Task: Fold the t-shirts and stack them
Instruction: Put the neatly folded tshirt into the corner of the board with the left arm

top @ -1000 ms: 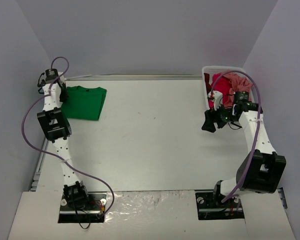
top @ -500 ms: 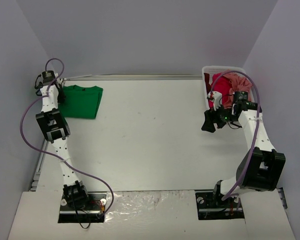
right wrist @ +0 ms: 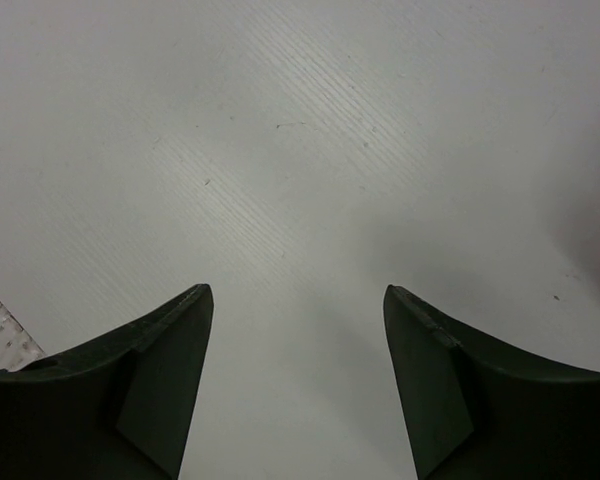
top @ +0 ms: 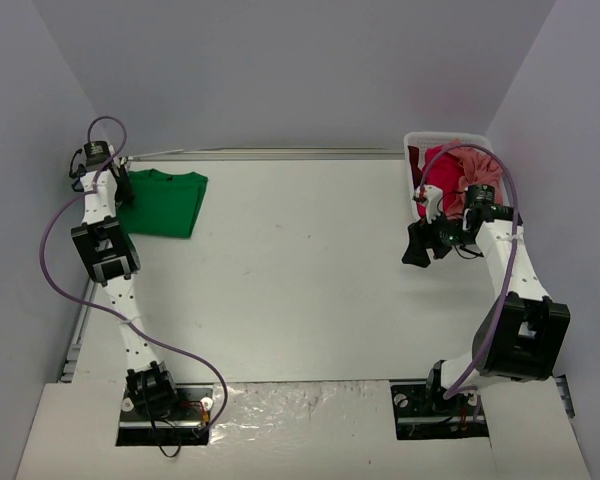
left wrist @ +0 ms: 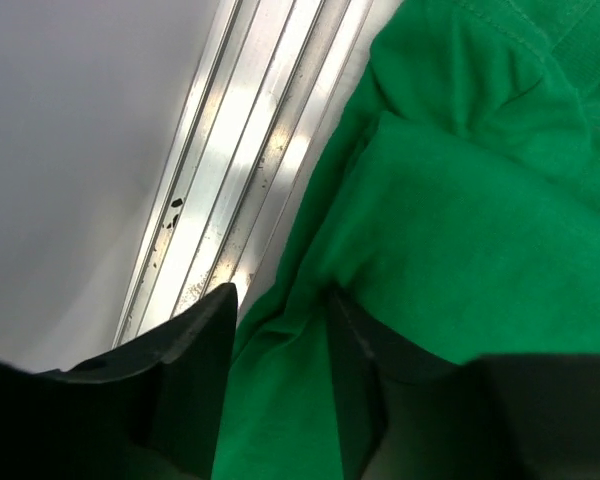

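Step, by my reading: green shirt lay folded at the far-left corner of the bench, and the release looked in hand.

Your left gripper stood narrowly parted. A cloth fold lay between the jaws, apparently not pinched.

Your right gripper hung wide and empty over bare bench, just beside the basket, where a red shirt and a pink shirt lay heaped.

Next, you needed to lift the left clear without dragging the fold, then send the right into the basket for one shirt only.

Hard to tell:
- whether cloth touched the left pads
- part of the basket sat behind your right arm
- how many shirts the heap held
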### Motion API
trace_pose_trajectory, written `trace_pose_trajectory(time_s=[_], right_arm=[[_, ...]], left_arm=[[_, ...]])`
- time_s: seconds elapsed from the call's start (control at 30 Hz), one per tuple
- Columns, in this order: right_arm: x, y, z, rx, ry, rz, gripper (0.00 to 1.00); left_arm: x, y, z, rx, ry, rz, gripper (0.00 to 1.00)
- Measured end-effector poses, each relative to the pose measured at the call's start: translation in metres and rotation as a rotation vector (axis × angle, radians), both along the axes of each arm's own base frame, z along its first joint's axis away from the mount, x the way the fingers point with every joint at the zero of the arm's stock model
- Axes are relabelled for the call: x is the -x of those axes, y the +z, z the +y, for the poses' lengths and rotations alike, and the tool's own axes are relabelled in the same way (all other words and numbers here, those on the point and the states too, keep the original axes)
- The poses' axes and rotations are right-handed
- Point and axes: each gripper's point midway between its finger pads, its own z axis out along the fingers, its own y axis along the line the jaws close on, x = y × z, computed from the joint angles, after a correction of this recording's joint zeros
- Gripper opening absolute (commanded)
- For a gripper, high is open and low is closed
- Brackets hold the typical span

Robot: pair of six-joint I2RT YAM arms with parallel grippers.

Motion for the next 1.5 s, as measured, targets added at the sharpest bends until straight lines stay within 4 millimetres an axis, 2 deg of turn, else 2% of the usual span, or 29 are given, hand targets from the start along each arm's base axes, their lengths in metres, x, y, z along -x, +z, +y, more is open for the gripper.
trace_pose_trajectory(time_s=[0.13, 0.27, 0.37, 0.5, 0.53, 0.6, 0.63, 0.73, 0.83, 1.0, 1.1, 1.23, 1.5], right_arm=[[0.006, -0.003, 0.002, -0.004, 0.006, 0.007, 0.65], [0.008, 0.003, 0.004, -0.015, 0.013, -0.013, 0.66], [0.009, 0.008, 0.006, -0.019, 0.021, -0.034, 0.67], [0.01, 0.012, 0.008, -0.023, 0.031, -0.053, 0.68], [0.011, 0.013, 0.008, -0.024, 0.033, -0.057, 0.68], [0.013, 0.016, 0.009, -0.025, 0.039, -0.072, 0.68], [0.014, 0.017, 0.01, -0.026, 0.04, -0.076, 0.68], [0.016, 0.023, 0.011, -0.031, 0.045, -0.098, 0.68], [0.017, 0.028, 0.013, -0.035, 0.049, -0.116, 0.68], [0.02, 0.031, 0.013, -0.035, 0.049, -0.128, 0.69], [0.021, 0.03, 0.012, -0.039, 0.043, -0.125, 0.69], [0.021, 0.03, 0.009, -0.042, 0.032, -0.124, 0.69], [0.02, 0.029, 0.006, -0.042, 0.02, -0.123, 0.69]], left_arm=[[0.003, 0.003, 0.001, -0.001, 0.007, 0.0, 0.42], [0.006, 0.017, 0.002, -0.005, 0.015, -0.014, 0.43], [0.009, 0.04, 0.005, -0.016, 0.024, -0.041, 0.43], [0.021, 0.082, 0.01, -0.038, 0.04, -0.085, 0.43], [0.025, 0.093, 0.011, -0.044, 0.044, -0.098, 0.41], [0.036, 0.114, 0.011, -0.057, 0.039, -0.118, 0.29], [0.042, 0.121, 0.009, -0.06, 0.027, -0.122, 0.28], [0.063, 0.129, 0.0, -0.056, -0.019, -0.105, 0.19], [0.078, 0.108, -0.015, -0.021, -0.097, -0.052, 0.03], [0.118, 0.029, -0.05, 0.113, -0.227, 0.126, 0.02], [0.143, -0.003, -0.07, 0.175, -0.282, 0.211, 0.02], [0.149, -0.014, -0.082, 0.182, -0.339, 0.237, 0.02], [0.129, -0.012, -0.119, 0.145, -0.446, 0.213, 0.03]])
